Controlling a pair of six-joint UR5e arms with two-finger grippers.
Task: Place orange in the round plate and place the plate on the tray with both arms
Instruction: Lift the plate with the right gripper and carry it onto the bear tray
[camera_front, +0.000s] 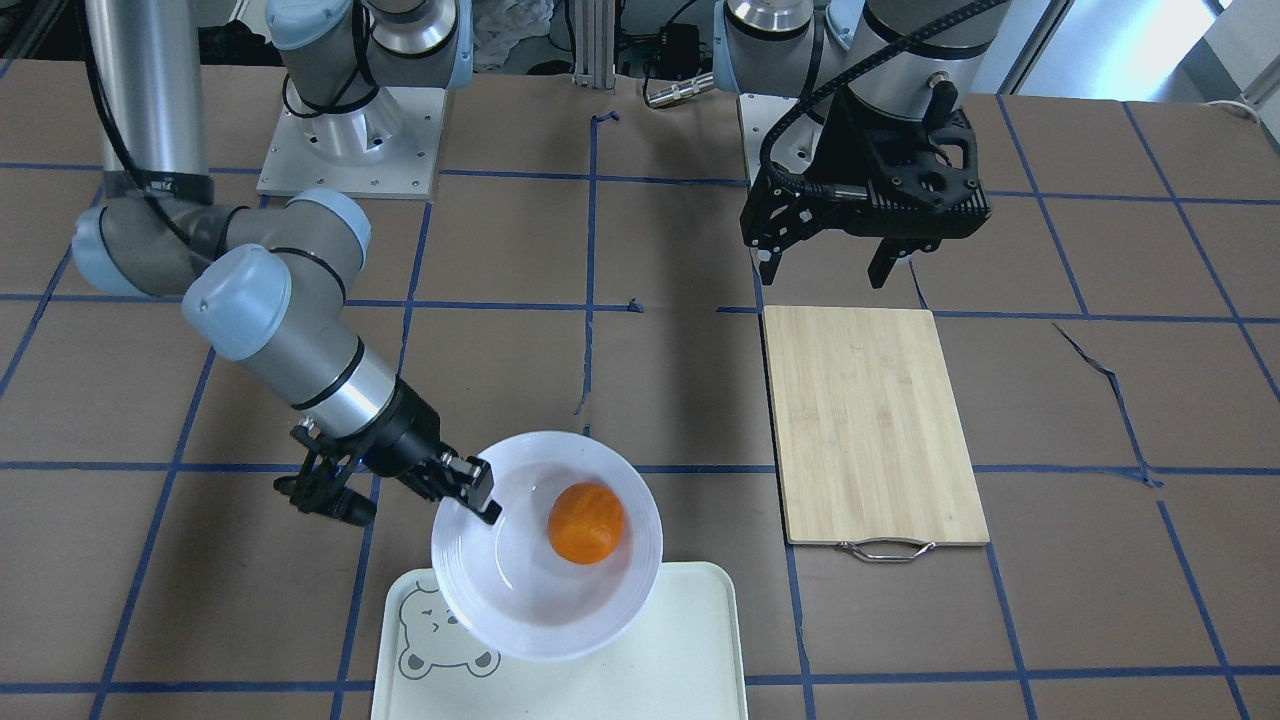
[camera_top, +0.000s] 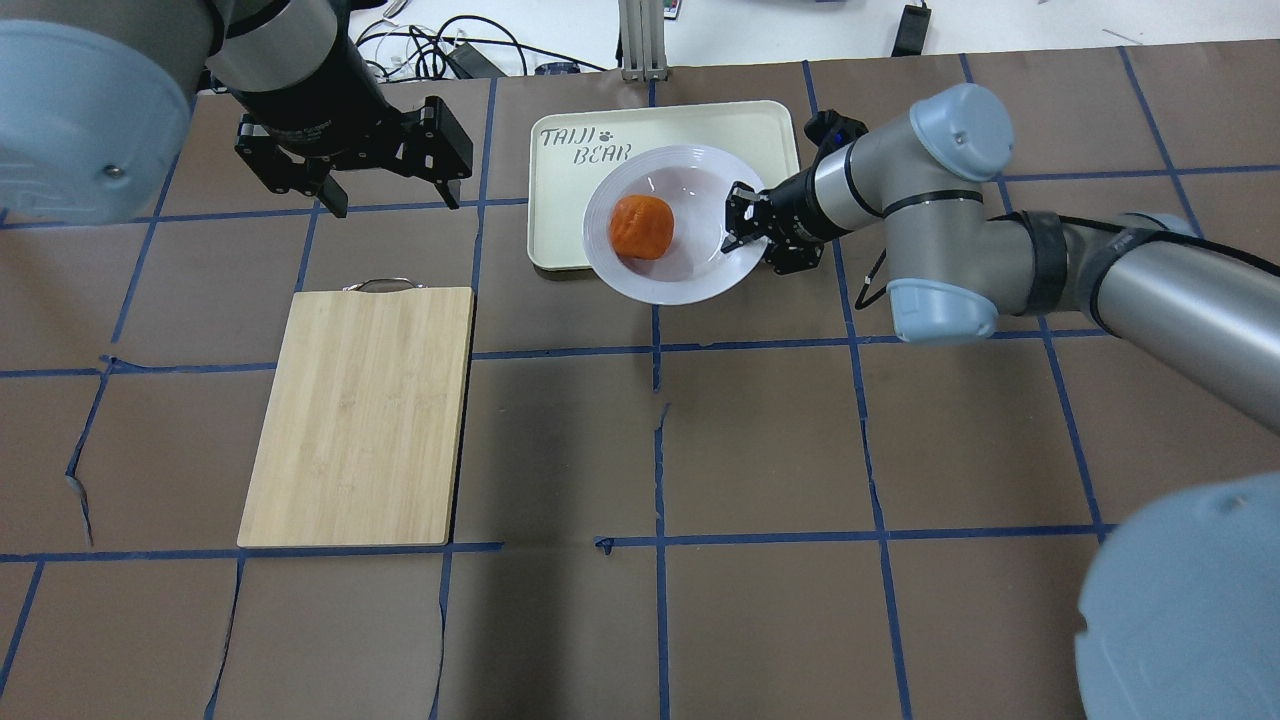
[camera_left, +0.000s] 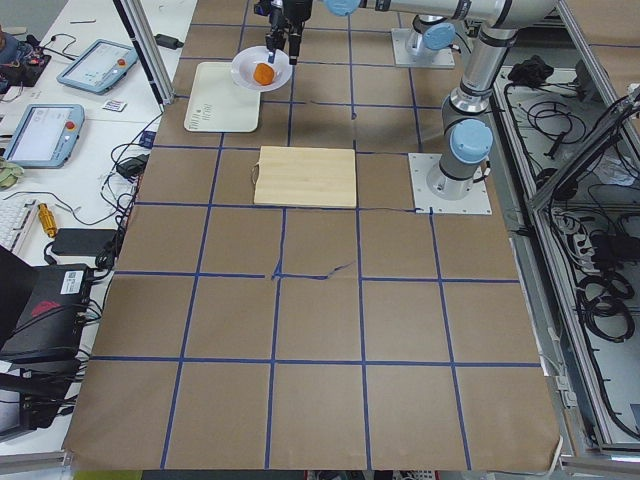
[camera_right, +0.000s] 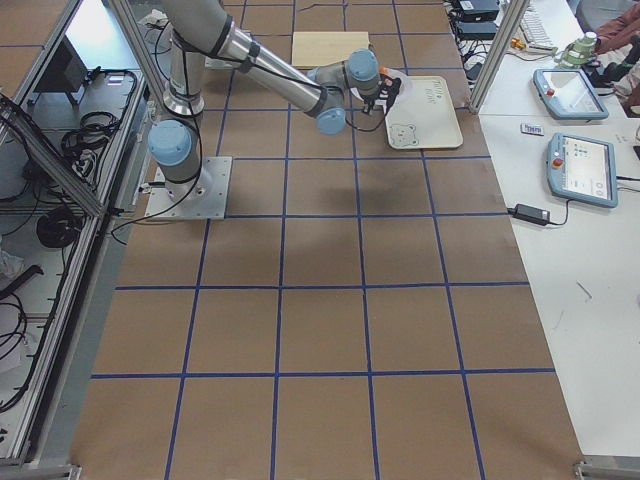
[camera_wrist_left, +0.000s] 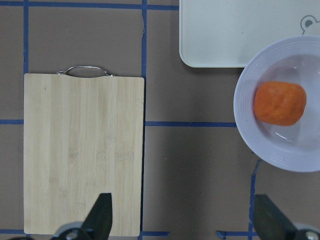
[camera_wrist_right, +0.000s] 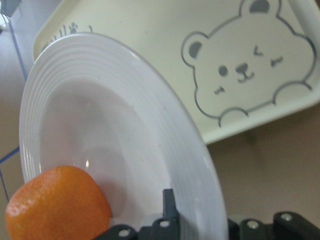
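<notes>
Presently, as read in the overhead view, nearest the robot first:

- Table (camera_top: 760, 450): brown covering with a grid of blue tape lines.
- Cutting board (camera_top: 360, 415): bamboo, lying flat on the robot's left half. Its metal handle is on the 12 o'clock edge. Nothing rests on it.
- Left gripper (camera_top: 392, 195): hangs above the table just past the board's handle, at 12 o'clock from the board. Its jaws are spread wide and hold nothing. It is well apart from the plate.
- Plate (camera_top: 660, 290): white, with a ridged rim, at about 2 o'clock from the board. It overlaps the tray's 4 o'clock corner, with its near part overhanging the bare table. The right wrist view shows it tilted against the tray. Whether it touches the tray cannot be told.
- Orange (camera_top: 641, 226): sits in the plate's sunken centre, towards 9 o'clock, on the side away from the gripping fingers.
- Right gripper (camera_top: 750, 235): clamped on the plate's rim at 3 o'clock, with one finger over the rim. The arm reaches in from the right.
- Tray (camera_top: 570, 190): cream, rectangular, farthest from the robot, flat on the table. Lettering shows at its 10 o'clock corner. The bear face (camera_front: 448, 640) shows in the front view, partly covered by the plate.
</notes>
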